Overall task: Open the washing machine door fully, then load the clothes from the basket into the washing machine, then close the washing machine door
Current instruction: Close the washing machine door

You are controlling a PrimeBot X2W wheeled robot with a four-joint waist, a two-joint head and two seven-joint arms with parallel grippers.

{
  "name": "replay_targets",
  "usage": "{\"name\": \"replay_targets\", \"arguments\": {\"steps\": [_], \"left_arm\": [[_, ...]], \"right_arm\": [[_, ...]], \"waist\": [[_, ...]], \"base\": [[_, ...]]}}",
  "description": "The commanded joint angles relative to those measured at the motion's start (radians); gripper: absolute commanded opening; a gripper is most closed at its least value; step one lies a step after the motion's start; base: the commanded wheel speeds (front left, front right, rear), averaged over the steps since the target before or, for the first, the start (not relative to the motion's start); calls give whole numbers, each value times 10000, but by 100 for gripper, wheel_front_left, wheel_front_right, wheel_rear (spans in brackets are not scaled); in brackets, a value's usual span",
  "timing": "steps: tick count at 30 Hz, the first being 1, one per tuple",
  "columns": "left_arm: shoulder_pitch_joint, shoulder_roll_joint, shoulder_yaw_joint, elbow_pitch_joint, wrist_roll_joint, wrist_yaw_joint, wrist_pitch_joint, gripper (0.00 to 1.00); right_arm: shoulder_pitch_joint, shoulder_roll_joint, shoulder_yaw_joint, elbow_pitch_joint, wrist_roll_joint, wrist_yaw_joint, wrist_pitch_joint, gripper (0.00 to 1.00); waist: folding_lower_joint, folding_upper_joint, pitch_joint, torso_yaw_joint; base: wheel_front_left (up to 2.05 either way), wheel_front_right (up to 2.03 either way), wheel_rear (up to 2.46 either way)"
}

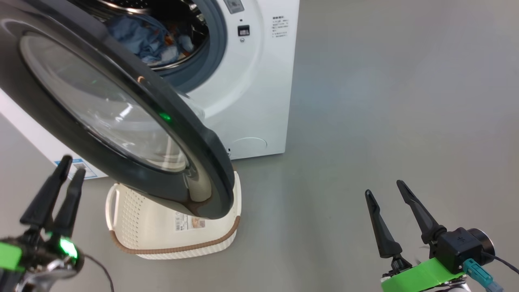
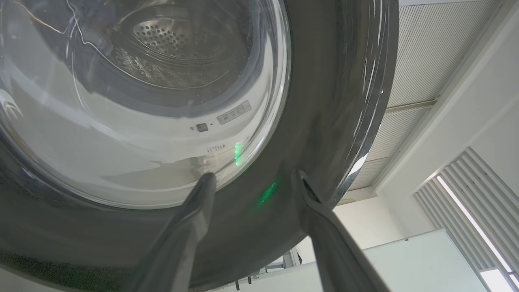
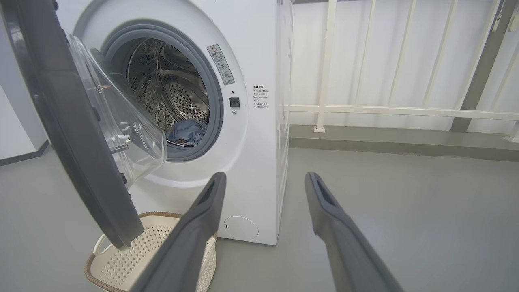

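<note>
Front-loader loading task, late stage. The washing machine [image 1: 251, 81] stands with its drum mouth exposed. The washing machine door [image 1: 194, 134] hangs open on the robot's left of the mouth, swung out over the floor so that its lower edge overhangs the basket [image 1: 134, 215]. The clothes [image 1: 150, 40], light blue fabric with a few paler pieces, lie inside the steel drum behind the grey-blue gasket, and the right wrist view confirms a small heap at the drum's bottom. The basket sits on the floor in front of the machine, below the door. Its perforated walls and the label sticker on its floor show no garment, though the door hides part of the interior. The left gripper [image 1: 73, 164] is raised just outside the door's glossy outer face. In the left wrist view its two fingers stand apart with nothing between them, their tips against the dark ring around the glass, and contact cannot be confirmed. The right gripper [image 1: 384, 187] is held well apart from the machine, on the robot's right, with fingers spread wide and empty. Judged from this arrangement, opening and loading are complete, and only the closing of the door remains, for which the left gripper seems the better placed.
</note>
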Motion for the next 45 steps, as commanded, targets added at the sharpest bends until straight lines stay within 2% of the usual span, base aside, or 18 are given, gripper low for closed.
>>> {"name": "replay_targets", "arguments": {"steps": [1, 6, 11, 12, 13, 15, 16, 21, 25, 27, 30, 34, 45], "left_arm": [[258, 150, 480, -558, 235, -106, -106, 100], [1159, -219, 769, -1215, 990, -107, -768, 100], [1687, -318, 716, -1888, 2676, -107, -1991, 100], [1687, -318, 716, -1888, 2676, -107, -1991, 100], [1943, -41, 477, -2212, 4173, -107, -2765, 100], [2150, 106, 60, -2478, 5426, -107, -3616, 100], [2150, 106, 60, -2478, 5426, -107, -3616, 100], [2807, 991, -1056, -2619, 9439, -103, -5788, 100], [3158, 1152, -1738, -2379, 11866, 251, -6858, 100], [3279, 1150, -2014, -2225, 12698, 508, -7221, 100], [3479, 1117, -2333, -1874, 13570, 880, -7556, 100], [3693, 1096, -2608, -1452, 14206, 1181, -7814, 100], [3856, 1133, -2824, -1058, 14679, 1481, -8153, 100]], "right_arm": [[-40, 8, 268, -188, -37, 27, -117, 100], [46, 23, 277, -196, -19, 27, -118, 100], [128, 31, 256, -213, -20, 27, -119, 100], [128, 31, 256, -213, -20, 27, -119, 100], [159, 33, 241, -232, -28, 27, -119, 100], [171, 34, 233, -238, -35, 27, -119, 100], [171, 34, 233, -238, -35, 27, -119, 100], [249, 14, 208, -230, -55, 27, -119, 100], [414, -11, 166, -209, -71, 27, -119, 100], [528, -14, 148, -176, -78, 27, -120, 100], [707, -11, 142, -138, -100, 27, -120, 100], [890, -8, 125, -135, -113, 27, -88, 100], [1120, 4, -9, -219, -155, 27, 12, 100]], "waist": [[0, 0, -162, 151], [0, 0, -298, 337], [0, 0, -394, 426], [0, 0, -394, 426], [0, 0, -414, 454], [0, 0, -442, 472], [0, 0, -442, 472], [0, 0, -573, 511], [0, 0, -757, 573], [0, 0, -878, 605], [0, 0, -1024, 623], [0, 0, -1156, 615], [0, 0, -1311, 537]], "base": [[0, 0, 0], [0, 0, 0], [0, 0, 0], [0, 0, 0], [0, 0, 0], [0, 0, 0], [0, 0, 0], [0, 0, 0], [0, 0, 0], [0, 0, 0], [0, 0, 0], [0, 0, 0], [0, 0, 0]]}}
